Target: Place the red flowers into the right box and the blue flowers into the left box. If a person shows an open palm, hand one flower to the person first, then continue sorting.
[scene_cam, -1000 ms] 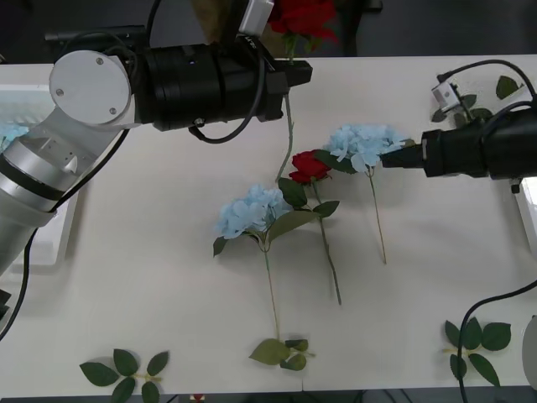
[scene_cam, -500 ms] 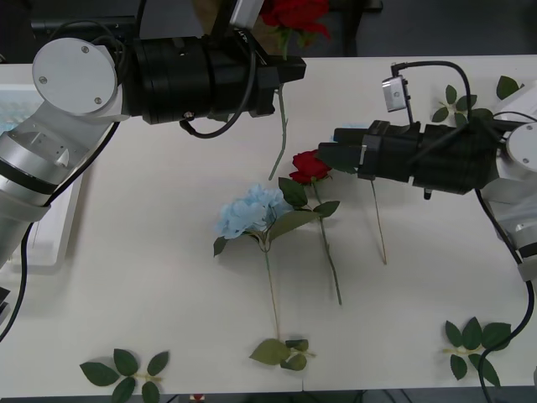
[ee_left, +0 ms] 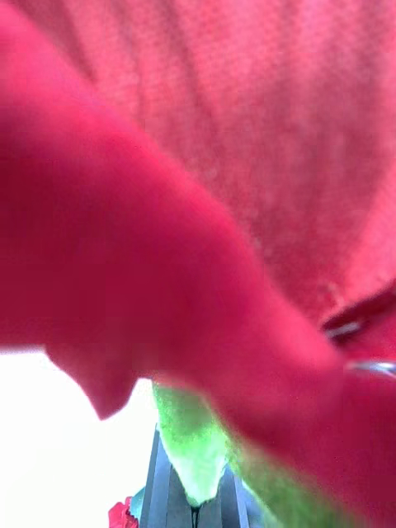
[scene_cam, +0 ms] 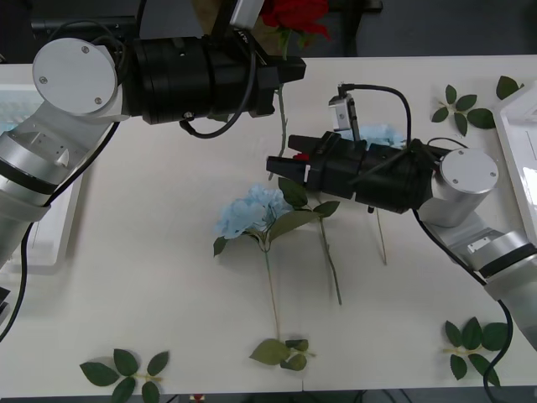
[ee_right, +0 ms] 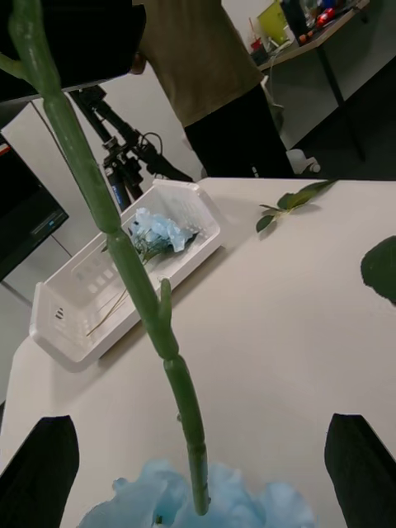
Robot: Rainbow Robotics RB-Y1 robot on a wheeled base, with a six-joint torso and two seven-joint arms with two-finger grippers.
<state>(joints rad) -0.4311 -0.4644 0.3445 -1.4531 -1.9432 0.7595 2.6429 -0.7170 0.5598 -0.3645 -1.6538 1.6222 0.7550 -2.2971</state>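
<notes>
My left gripper (scene_cam: 284, 74) is shut on the stem (scene_cam: 280, 126) of a red flower (scene_cam: 298, 15), held high over the table's far edge; its petals (ee_left: 198, 165) crowd the left wrist view. My right gripper (scene_cam: 275, 164) hangs open at mid-table, high above a second red flower whose stem (scene_cam: 329, 260) trails toward me. Beside it lies a blue flower (scene_cam: 252, 210). Another blue flower (scene_cam: 383, 133) peeks out behind my right arm. The left box (scene_cam: 46, 243) holds a blue flower (ee_right: 161, 235). The right box (scene_cam: 513, 134) sits at the right edge.
Loose leaf sprigs lie near the front edge (scene_cam: 126, 369), (scene_cam: 285, 353), (scene_cam: 474, 344) and at the far right (scene_cam: 461, 109). A person (ee_right: 206, 74) stands beyond the table's far side, with no hand showing. The hanging stem (ee_right: 124, 256) is close in front of my right gripper.
My right arm swung left from the table's right side to above the red flower at mid-table, covering its bloom. The left arm held almost still with its rose.
</notes>
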